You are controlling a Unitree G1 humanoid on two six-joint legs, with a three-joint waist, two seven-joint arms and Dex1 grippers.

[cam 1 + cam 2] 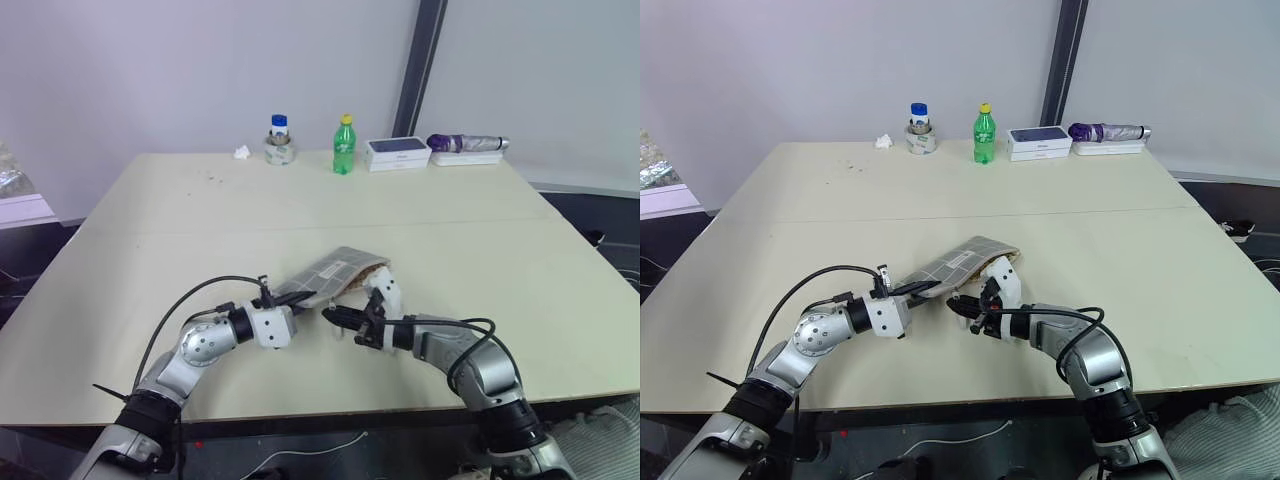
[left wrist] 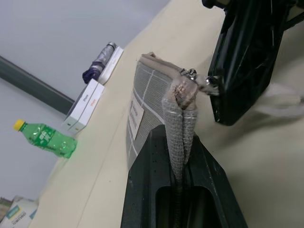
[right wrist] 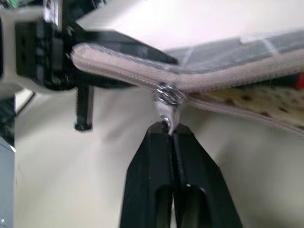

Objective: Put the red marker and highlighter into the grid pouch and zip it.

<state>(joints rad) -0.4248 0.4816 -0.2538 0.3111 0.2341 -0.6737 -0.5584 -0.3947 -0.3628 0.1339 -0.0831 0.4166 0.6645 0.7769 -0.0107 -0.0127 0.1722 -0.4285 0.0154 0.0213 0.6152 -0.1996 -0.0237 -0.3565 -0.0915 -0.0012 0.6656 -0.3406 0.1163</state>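
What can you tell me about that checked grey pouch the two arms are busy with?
The grid pouch is flat grey fabric with thin white lines, a small white label and beige zipper tape. It lies near the table's front edge, its near corner lifted and pinched in the left gripper. The right gripper is shut on the metal zipper pull. Beyond the pull the zipper gapes, with a bit of red inside.
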